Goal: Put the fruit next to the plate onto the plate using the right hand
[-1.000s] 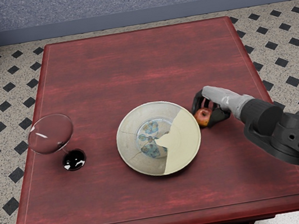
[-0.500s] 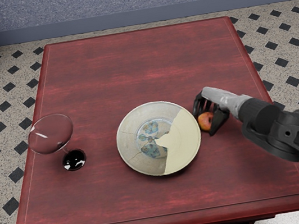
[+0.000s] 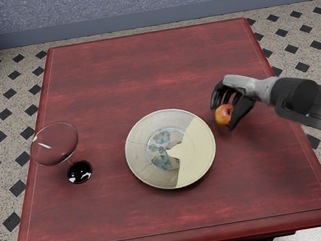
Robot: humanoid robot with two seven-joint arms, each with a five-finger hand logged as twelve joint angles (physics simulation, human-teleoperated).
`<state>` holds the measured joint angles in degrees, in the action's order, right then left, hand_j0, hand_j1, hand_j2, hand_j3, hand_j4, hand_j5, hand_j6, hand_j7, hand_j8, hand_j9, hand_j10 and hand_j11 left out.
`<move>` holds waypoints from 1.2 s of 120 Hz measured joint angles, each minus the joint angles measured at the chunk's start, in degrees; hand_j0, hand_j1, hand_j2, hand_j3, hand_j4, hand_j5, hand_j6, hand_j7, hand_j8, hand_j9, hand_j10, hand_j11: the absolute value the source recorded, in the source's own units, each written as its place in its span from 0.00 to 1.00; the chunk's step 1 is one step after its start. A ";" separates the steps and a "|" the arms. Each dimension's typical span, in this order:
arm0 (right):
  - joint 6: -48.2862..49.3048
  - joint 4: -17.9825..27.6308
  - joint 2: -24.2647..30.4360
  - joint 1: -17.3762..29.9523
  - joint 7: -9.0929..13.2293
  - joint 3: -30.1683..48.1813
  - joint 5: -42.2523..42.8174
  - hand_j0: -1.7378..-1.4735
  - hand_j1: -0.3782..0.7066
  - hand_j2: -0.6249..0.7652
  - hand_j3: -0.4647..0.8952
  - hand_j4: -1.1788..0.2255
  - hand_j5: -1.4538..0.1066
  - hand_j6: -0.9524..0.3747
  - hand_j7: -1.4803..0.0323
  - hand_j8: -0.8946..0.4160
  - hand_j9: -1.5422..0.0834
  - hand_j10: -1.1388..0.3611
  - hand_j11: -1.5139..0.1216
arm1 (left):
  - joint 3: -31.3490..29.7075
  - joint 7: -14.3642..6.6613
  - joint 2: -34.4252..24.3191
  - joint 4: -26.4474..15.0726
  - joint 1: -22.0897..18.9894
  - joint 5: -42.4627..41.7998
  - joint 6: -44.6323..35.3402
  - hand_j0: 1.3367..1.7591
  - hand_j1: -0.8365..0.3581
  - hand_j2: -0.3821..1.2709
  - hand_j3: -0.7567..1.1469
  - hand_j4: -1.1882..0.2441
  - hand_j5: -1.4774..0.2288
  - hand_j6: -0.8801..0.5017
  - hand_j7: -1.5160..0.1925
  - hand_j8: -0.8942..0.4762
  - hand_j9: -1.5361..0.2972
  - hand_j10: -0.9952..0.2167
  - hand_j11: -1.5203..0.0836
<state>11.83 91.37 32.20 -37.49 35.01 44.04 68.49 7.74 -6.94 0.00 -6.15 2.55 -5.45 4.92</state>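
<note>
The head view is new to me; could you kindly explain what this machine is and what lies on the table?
This is a simulated humanoid robot, seen from its head camera, looking down at a slant on a red table. The dark arm entering from the right ends in its five-finger right hand, curled around a small orange-red fruit. Just left of it lies a round plate, with no fruit on it yet. Near the table's left edge is a wine glass. The left arm is out of view.
</note>
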 joint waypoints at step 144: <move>10.65 0.08 -13.56 -4.41 -0.01 -1.33 -0.71 0.31 0.61 0.77 0.34 0.33 0.32 0.29 0.36 0.30 0.37 0.30 0.34 | 0.01 0.00 0.00 0.00 0.00 0.00 0.00 0.76 0.99 0.23 0.40 0.83 0.87 0.64 0.89 0.65 0.84 0.82 0.95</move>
<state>22.48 91.44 18.64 -41.90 35.00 42.71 67.78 7.75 -6.94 0.00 -6.15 2.55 -5.45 4.92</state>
